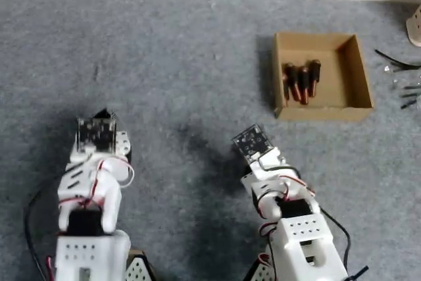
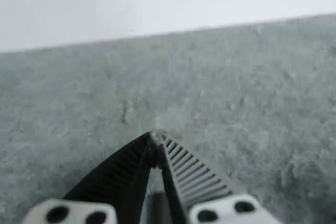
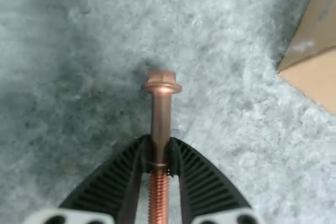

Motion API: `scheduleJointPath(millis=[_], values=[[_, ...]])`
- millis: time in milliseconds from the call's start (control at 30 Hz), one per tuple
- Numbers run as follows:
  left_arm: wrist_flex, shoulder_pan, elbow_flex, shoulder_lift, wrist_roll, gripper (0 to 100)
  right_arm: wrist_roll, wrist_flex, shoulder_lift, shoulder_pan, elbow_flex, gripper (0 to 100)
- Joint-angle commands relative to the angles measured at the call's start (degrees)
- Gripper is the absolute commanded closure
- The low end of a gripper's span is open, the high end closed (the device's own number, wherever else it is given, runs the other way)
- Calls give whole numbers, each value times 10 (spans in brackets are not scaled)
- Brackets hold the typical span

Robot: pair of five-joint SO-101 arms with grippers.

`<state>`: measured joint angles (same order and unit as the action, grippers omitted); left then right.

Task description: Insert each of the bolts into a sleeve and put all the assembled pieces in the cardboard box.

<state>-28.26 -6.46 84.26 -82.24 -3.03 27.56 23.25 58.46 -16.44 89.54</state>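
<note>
Seen from above, two white arms stood side by side at the near edge of a grey, felt-covered desk. The left arm sat well apart from the cardboard box, and the right arm was nearer to it but short of its front wall. The box lay toward the far right of the desk, and a cluster of copper-coloured assembled pieces rested inside, against its left side. Thin dark cables trailed on the desk just beyond the box's right wall.

From the left wrist, the left hand hung over bare grey felt. Its ribbed black fingers were pressed together at the tips and had nothing between them. A pale wall rose behind the far edge of the desk.

From the right wrist, the right hand was clamped around a copper bolt. The threaded shank ran back between the fingers and the flanged hex head stuck out past the fingertips, over the felt. Whether the head touched the desk could not be told. A corner of the cardboard box showed close by, to one side of the bolt and apart from it.
</note>
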Motion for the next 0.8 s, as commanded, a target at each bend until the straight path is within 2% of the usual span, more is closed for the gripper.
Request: scheduleJointPath(millis=[0,200,367,433,567,767], values=[[23,-11,-131,244,6,993,-6,-17,14,6,-5,994],[-27,-59,-341,584,9,982,-6,-17,14,6,-5,994],[-139,-65,-487,756,56,829,-6,-18,14,6,-5,994],[-166,-65,-524,802,58,807,-7,-18,14,6,-4,994],[-207,-65,-570,850,59,830,-7,-18,14,6,-4,994],[-240,-68,-562,853,59,832,-20,-47,14,6,11,994]])
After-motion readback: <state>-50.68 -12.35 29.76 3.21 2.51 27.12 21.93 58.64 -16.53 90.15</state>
